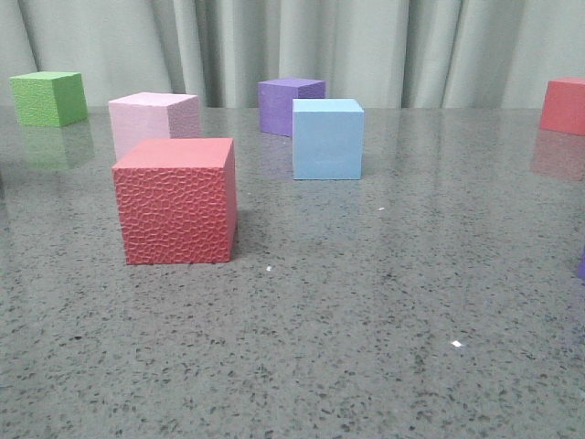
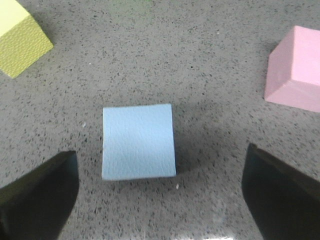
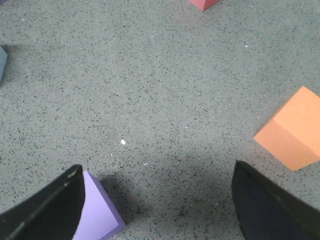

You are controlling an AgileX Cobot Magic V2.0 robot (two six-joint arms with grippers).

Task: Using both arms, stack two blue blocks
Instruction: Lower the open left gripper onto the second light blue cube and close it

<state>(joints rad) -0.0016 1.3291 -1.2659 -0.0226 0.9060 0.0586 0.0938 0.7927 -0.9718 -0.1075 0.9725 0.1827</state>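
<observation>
Blue block (image 2: 138, 141) on table, below spread left fingers (image 2: 40, 197), untouched.

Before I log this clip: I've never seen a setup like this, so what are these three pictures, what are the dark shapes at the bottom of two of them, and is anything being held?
It is a two-armed robot at a speckled grey table. The front view looks forward over the table from the robot's position. The other two views come from cameras on each wrist; the dark shapes are gripper fingers.

The front view shows foam cubes: red, pale pink, green, purple, a blue block, and another red one at the right edge.

The left gripper is open, with a blue block lying on the table below its fingers, untouched. The right gripper is open over bare table, near a lilac cube and an orange cube. Nothing is held.
</observation>
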